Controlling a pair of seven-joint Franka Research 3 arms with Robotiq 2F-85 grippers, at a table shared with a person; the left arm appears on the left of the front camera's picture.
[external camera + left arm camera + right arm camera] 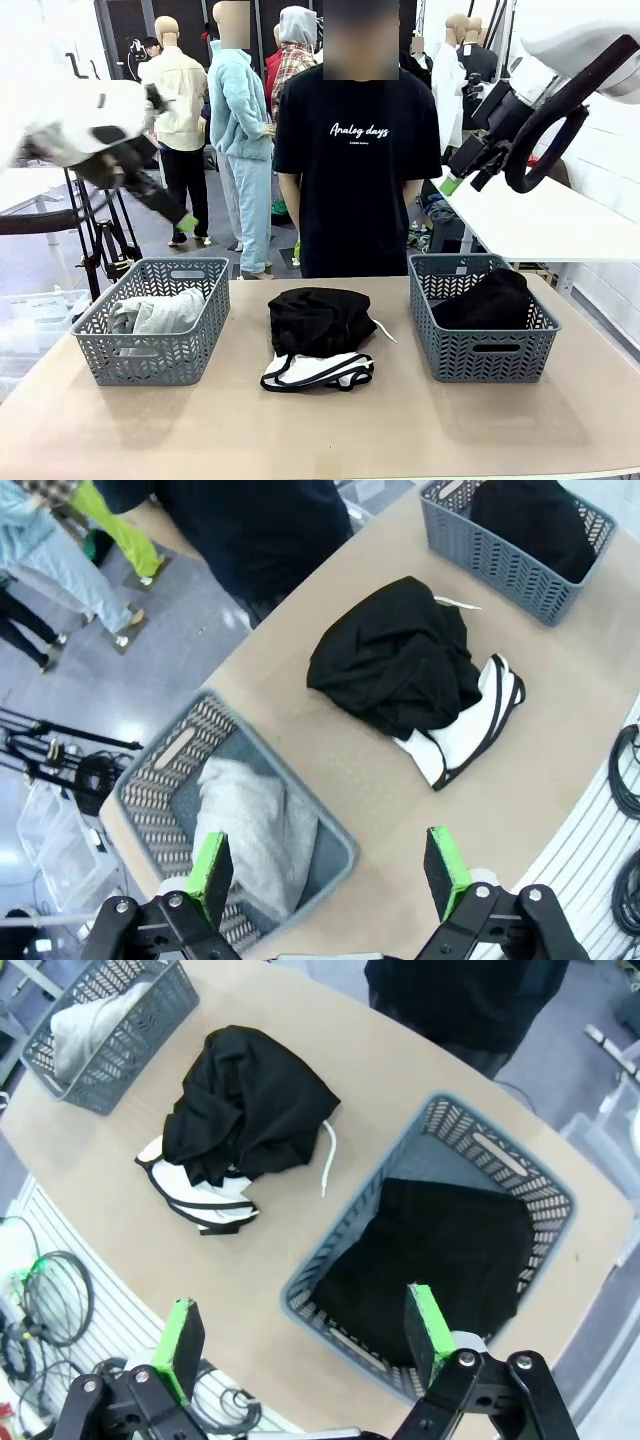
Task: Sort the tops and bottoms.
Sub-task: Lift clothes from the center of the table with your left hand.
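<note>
A light grey top [155,312] lies in the left grey basket [150,355]. In the middle of the table a black garment [318,318] is heaped on white shorts with black piping [318,370]. Another black garment [485,298] fills the right basket [482,355]. My left gripper [185,222] hangs high above the left basket, open and holding nothing [328,875]. The grey top [255,830] shows below its fingers. My right gripper [455,183] hovers open high over the right basket [305,1345], above the black garment [430,1260].
A person in a black printed T-shirt [357,150] stands at the far edge of the table, arms down. A white table [540,220] stands at the back right. Cables [40,1300] lie beyond the table's near edge.
</note>
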